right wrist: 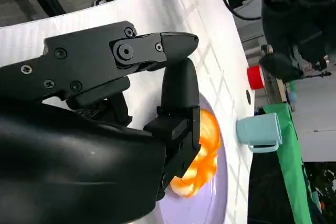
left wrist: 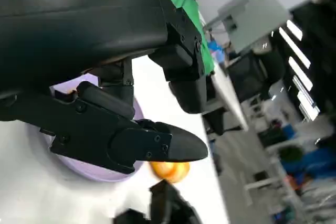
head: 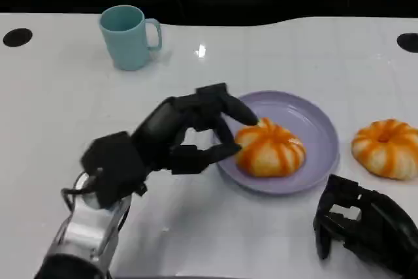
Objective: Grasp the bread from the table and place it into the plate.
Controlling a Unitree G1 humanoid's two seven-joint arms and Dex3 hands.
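Orange-and-white striped round bread [head: 269,147] seated on lilac round plate [head: 312,125]

Left robot hand [head: 192,129] empty in the air, clear of the bread; right robot hand [head: 359,223] curled empty on white counter [head: 59,102]

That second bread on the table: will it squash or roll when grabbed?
The bread on the table looks soft and puffy, so it probably dents under firm fingers. Its flat-bottomed, domed shape suggests it won't roll. Its glazed surface may be slightly slick.
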